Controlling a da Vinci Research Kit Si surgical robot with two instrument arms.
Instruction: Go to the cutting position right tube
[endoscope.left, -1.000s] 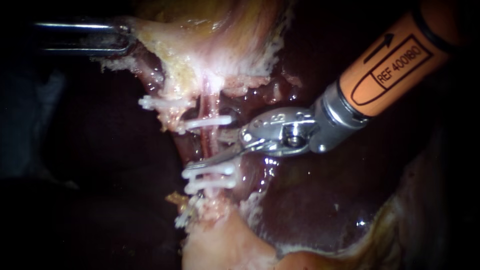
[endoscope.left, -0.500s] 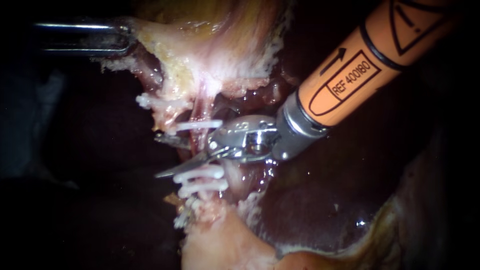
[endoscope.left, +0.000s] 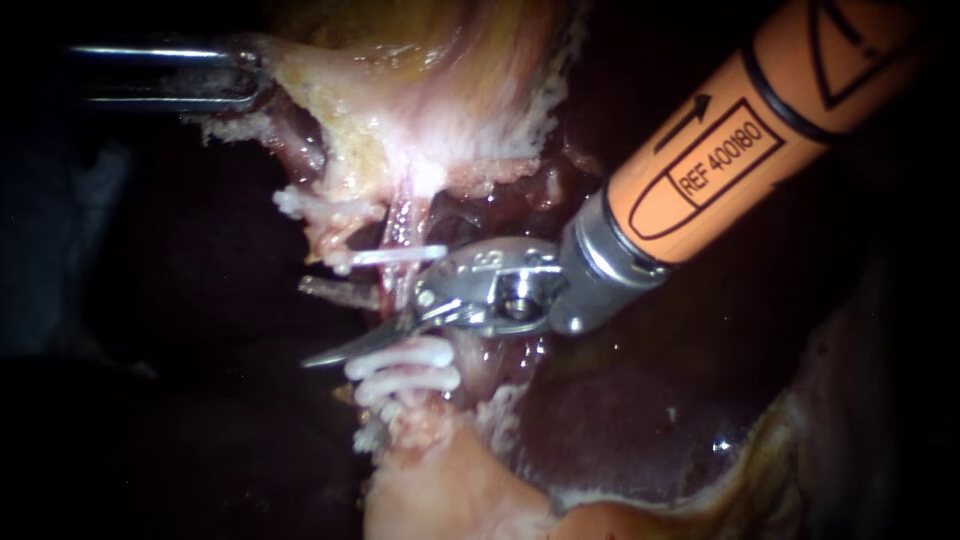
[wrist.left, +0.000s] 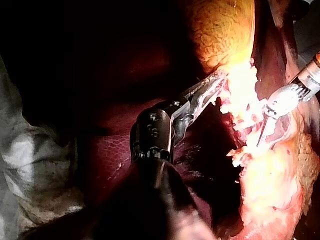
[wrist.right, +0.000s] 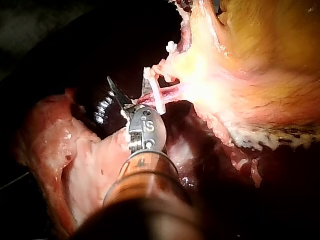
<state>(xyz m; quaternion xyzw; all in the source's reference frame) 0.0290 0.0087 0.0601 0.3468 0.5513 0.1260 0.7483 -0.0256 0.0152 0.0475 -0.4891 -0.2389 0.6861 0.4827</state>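
The right tube (endoscope.left: 407, 222) is a thin pink strand running down from the pale gallbladder tissue (endoscope.left: 420, 110). It carries one white clip (endoscope.left: 400, 255) above and two white clips (endoscope.left: 405, 368) below. My right instrument (endoscope.left: 303, 325), on an orange shaft, has its two blades open astride the tube between the upper clip and the lower pair. In the right wrist view the instrument (wrist.right: 116, 95) has a blade tip reaching past the tube (wrist.right: 170, 92). My left instrument (endoscope.left: 235, 75) is shut on the gallbladder's edge, also in the left wrist view (wrist.left: 212, 87).
Dark liver (endoscope.left: 640, 400) lies under and to the right of the tube. Another white clip (endoscope.left: 300, 205) sits on a strand further left. Pale fatty tissue (endoscope.left: 440, 480) lies below the lower clips. The orange shaft (endoscope.left: 740, 140) crosses the upper right.
My right instrument moved left along the tissue and its blades opened across the tube; one second ago one blade already reached just past it. The left instrument has kept its hold.
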